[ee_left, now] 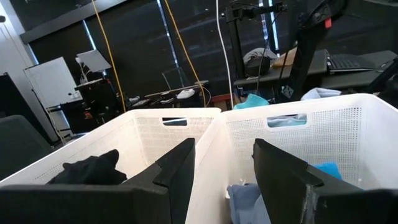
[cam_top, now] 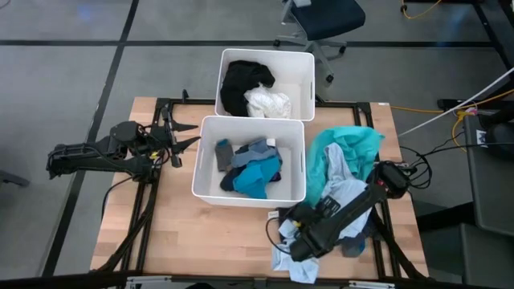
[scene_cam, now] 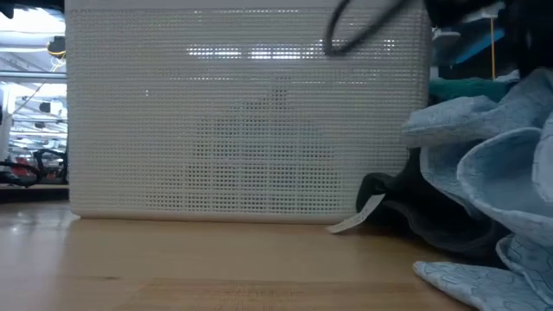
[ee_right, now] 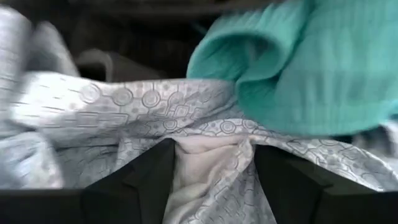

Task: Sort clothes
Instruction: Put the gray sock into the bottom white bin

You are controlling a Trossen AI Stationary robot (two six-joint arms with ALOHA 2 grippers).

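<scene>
While two white bins hold what is already sorted, I am down in the unsorted heap at the table's right edge — my right gripper point(cam_top: 299, 247) pushed into a patterned pale-blue garment point(ee_right: 143, 118) near the front-right corner. My right jaws stand wide, one finger on either side of a fold of that cloth, which bunches up between them without being pinched yet, as far as my wrist view shows. A teal garment point(ee_right: 311, 68) lies just beyond the fold, draped over the same pile and running back along the right edge toward the far corner.

The step in hand, as I judge it, is the pick: closing on the pale-blue fold and lifting it clear of the teal piece, which may drag along if the two are tangled.

My left gripper point(cam_top: 178, 138) waits at the table's left edge — jaws apart and empty, pointed at the bins. The far bin point(cam_top: 305, 80) holds a black garment point(cam_top: 241, 84) and a white one point(cam_top: 267, 103); the near bin point(cam_top: 201, 172) holds blue and grey pieces point(cam_top: 253, 168).
</scene>
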